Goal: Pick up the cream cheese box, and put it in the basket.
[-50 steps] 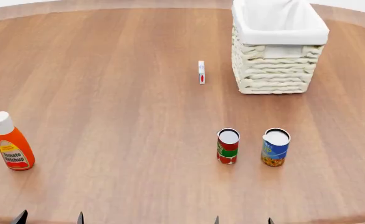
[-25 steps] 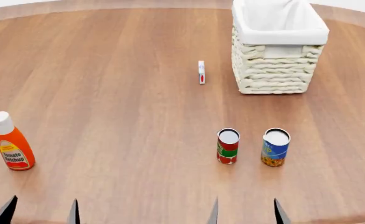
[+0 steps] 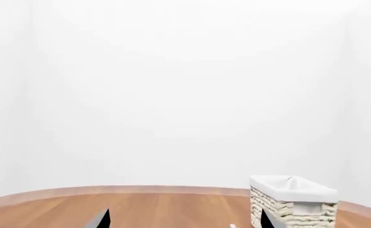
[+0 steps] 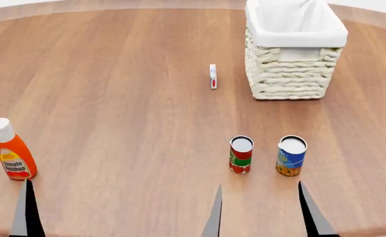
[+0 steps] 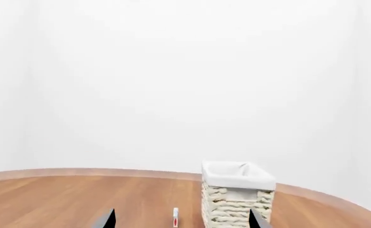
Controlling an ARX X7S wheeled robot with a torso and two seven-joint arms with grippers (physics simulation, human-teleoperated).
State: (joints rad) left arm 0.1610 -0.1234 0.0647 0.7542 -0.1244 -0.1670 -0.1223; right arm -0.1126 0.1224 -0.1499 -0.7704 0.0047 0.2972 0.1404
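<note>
The cream cheese box (image 4: 212,76) stands on edge on the wooden table, a short way left of the basket (image 4: 297,37), which is at the far right. The right wrist view shows the box (image 5: 175,217) far ahead, beside the basket (image 5: 236,179). My right gripper (image 4: 261,213) is open near the table's front edge, just in front of the two cans, with nothing between its fingers. My left gripper (image 3: 184,222) is open and empty too. Only one of its fingers (image 4: 27,212) shows in the head view, beside the ketchup bottle.
A tomato ketchup bottle (image 4: 12,150) stands at the front left. A red-green can (image 4: 241,154) and a blue-yellow can (image 4: 291,156) stand side by side at the front right, between my right gripper and the box. The round table's (image 4: 114,98) far edge curves behind the basket.
The fingertips of both grippers have come further up into the head view, and the right pair has spread wider. The objects on the table have not moved.
</note>
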